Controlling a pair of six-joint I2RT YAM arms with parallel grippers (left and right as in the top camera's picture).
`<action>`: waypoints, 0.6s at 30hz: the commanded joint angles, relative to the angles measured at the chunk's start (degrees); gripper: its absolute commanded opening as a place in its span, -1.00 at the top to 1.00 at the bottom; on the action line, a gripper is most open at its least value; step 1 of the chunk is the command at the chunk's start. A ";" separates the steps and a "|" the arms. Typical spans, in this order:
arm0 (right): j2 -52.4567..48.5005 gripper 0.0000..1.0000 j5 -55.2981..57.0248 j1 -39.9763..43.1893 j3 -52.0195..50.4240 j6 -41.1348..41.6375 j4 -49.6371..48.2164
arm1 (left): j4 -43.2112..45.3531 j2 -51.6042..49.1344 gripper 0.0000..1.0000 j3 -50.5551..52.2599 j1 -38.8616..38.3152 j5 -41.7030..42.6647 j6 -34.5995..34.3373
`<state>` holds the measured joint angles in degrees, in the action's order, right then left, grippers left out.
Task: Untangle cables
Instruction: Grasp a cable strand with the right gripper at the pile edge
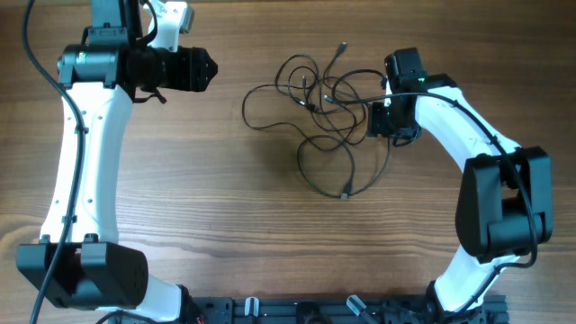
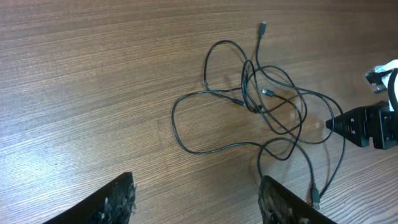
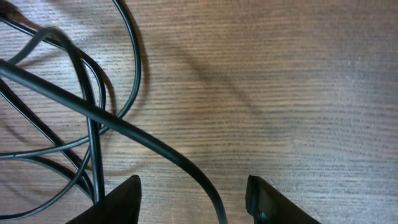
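The cables (image 1: 319, 108) are several thin black cords lying in one tangle of overlapping loops at the table's middle. One plug end (image 1: 343, 45) points to the far side and another (image 1: 345, 194) lies at the near side. My left gripper (image 1: 209, 70) is open and empty, hovering left of the tangle; its view shows the cables (image 2: 267, 106) beyond its spread fingers (image 2: 196, 183). My right gripper (image 1: 376, 119) is at the tangle's right edge, also seen in the left wrist view (image 2: 333, 124). It is open (image 3: 193, 183), low over the table, with one strand of the cables (image 3: 93, 112) running between its fingers.
The wooden table (image 1: 225, 216) is bare around the tangle. A black rail with fittings (image 1: 297, 310) runs along the near edge between the two arm bases. The left arm (image 1: 85, 162) stretches along the left side, the right arm (image 1: 499, 198) along the right.
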<state>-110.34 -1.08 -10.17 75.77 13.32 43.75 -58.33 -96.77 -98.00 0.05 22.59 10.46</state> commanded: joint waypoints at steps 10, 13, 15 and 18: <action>1.05 0.01 -0.33 -0.09 -4.13 0.20 -3.43 | -0.46 -0.52 -0.31 -0.48 0.04 2.05 1.16; 1.05 0.64 -1.88 -0.09 -4.13 0.35 -3.72 | -0.46 -0.52 -0.31 -0.48 0.04 2.05 1.16; 1.07 0.91 -5.29 -0.09 -4.11 0.35 -4.44 | -0.46 -0.52 -0.31 -0.48 0.04 2.05 1.16; 1.31 0.91 -8.20 -0.09 -4.04 1.46 -7.58 | -0.44 -0.52 -0.31 -0.48 0.04 2.05 1.18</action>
<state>-110.34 -4.45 -10.17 71.90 13.56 38.50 -58.92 -96.77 -98.00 0.05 23.70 10.46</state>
